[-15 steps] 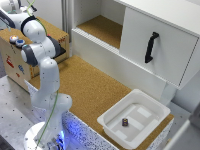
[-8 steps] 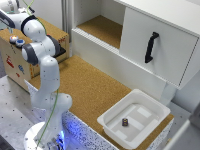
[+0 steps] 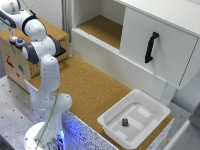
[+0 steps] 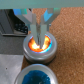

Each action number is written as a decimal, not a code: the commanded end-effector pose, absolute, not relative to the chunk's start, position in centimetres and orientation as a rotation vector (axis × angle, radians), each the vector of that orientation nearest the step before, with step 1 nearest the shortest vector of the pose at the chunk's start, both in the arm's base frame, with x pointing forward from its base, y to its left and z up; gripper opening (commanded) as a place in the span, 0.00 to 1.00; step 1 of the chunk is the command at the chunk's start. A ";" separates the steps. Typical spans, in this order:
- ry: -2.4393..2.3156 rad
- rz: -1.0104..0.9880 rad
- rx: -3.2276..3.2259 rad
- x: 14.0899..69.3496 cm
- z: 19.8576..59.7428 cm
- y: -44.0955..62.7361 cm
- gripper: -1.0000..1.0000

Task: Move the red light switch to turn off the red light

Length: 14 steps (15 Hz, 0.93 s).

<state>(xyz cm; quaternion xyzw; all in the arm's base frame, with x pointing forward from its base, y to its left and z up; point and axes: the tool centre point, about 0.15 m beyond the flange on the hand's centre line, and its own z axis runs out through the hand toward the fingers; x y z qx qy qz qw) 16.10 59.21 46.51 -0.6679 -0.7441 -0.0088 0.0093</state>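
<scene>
The red light (image 4: 40, 45) is a round cap glowing orange-red inside a pale metal rim, on the wooden box (image 3: 14, 62) at the exterior view's far left. My gripper (image 4: 40, 38) is right over the glowing cap, its two grey fingers (image 4: 33, 26) drawn together with only a narrow slit between the tips, which reach the cap's top. In the exterior view the gripper (image 3: 12, 34) is just above the small red light (image 3: 13, 39). I cannot make out a red light switch apart from the cap itself.
A blue-topped round cap (image 4: 39, 75) sits beside the red one on the box. A white cabinet with a black handle (image 3: 150, 47) and an open shelf stands at the back. A white tray (image 3: 107, 120) holds a small dark object (image 3: 125, 121).
</scene>
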 end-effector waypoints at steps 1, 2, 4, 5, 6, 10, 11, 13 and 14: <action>-2.322 0.290 -2.068 18.3 45.3 62.9 0.00; -2.320 0.299 -2.072 18.1 45.3 62.6 0.00; -2.354 0.321 -2.093 17.6 46.7 62.3 0.00; -2.344 0.265 -2.115 17.7 48.6 62.3 0.00; -2.327 0.203 -2.158 17.9 51.4 62.0 0.00; -2.230 0.199 -2.305 19.3 55.9 59.3 1.00; -2.235 0.210 -2.323 19.6 56.1 58.7 1.00; -2.230 0.208 -2.332 19.8 56.1 58.3 1.00; -2.222 0.209 -2.330 19.8 55.9 58.3 1.00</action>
